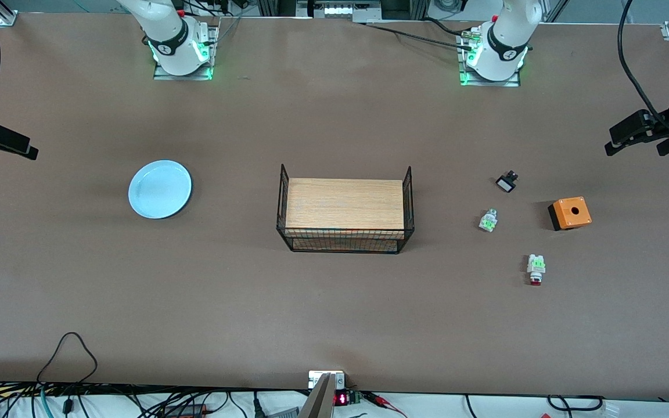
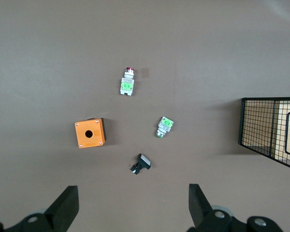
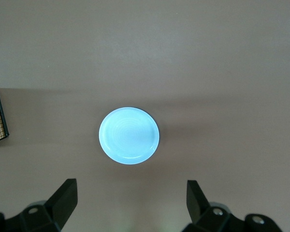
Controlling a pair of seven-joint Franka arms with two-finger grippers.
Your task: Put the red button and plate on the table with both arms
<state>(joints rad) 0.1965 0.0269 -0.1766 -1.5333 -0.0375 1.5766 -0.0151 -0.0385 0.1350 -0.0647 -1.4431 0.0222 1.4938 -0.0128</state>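
Observation:
The light blue plate (image 1: 160,189) lies flat on the brown table (image 1: 334,313) toward the right arm's end; it also shows in the right wrist view (image 3: 129,136). The red button (image 1: 536,270) lies on its side on the table toward the left arm's end, nearer the front camera than the orange box; it also shows in the left wrist view (image 2: 127,82). My left gripper (image 1: 636,142) (image 2: 133,205) is open and empty, high over the table's left-arm end. My right gripper (image 1: 21,148) (image 3: 130,200) is open and empty, high over the table's right-arm end.
A wooden board with black wire-mesh sides (image 1: 344,215) stands mid-table. An orange box with a hole (image 1: 569,213), a white-green part (image 1: 488,220) and a small black part (image 1: 506,182) lie near the red button. Cables run along the table's edge nearest the front camera.

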